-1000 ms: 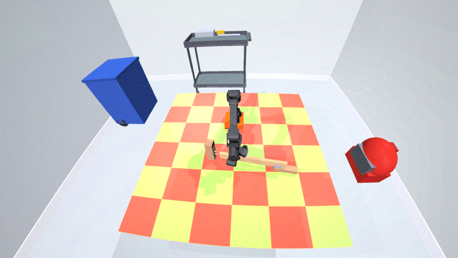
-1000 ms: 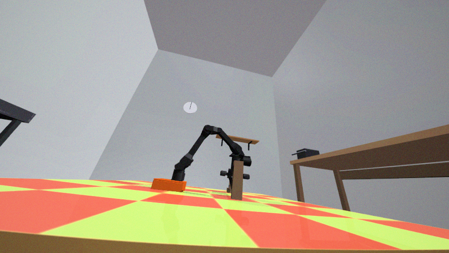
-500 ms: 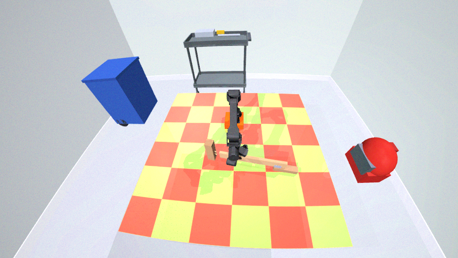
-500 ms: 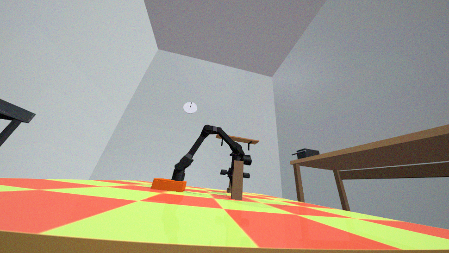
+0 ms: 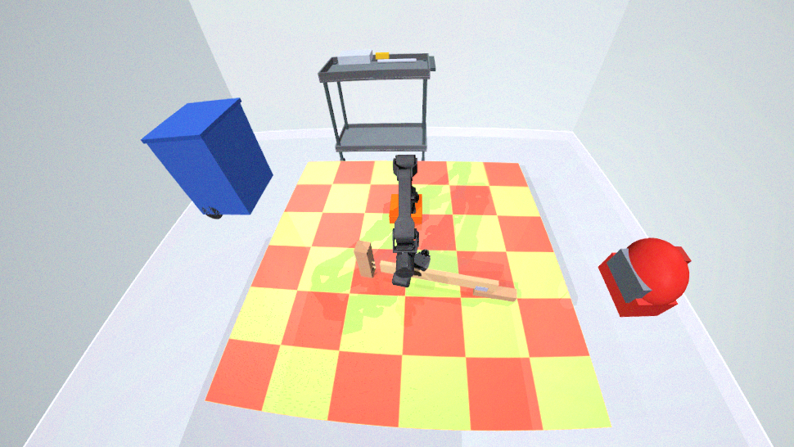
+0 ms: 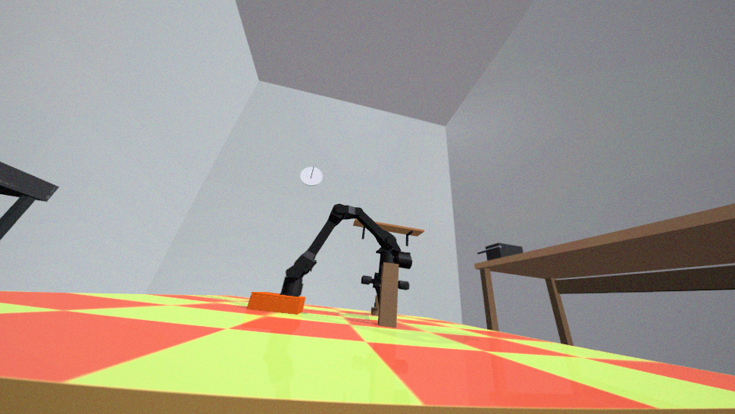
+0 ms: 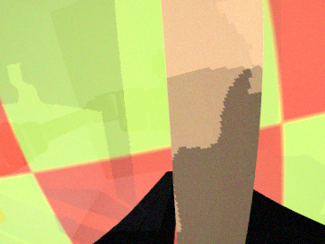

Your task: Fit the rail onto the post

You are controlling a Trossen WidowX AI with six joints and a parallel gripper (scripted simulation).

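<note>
Checked tabletop [image 5: 433, 324] [image 6: 246, 359]: 2 colours, red and yellow-green. Lidded bin [image 5: 230, 158]: blue. Rectangular base block [image 5: 394, 212] [image 6: 276, 302]: orange.

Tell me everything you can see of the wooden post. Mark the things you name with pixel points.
The wooden post [image 5: 364, 259] [image 6: 389, 296] is a short, plain, light-brown block standing upright on the checkered table [image 5: 433, 327] [image 6: 246, 359]. Small pegs [image 5: 373, 267] stick out toward the rail [image 5: 455, 278] [image 7: 213, 40], whose near end stands apart from it. The gripper isn't visibly touching it.
</note>
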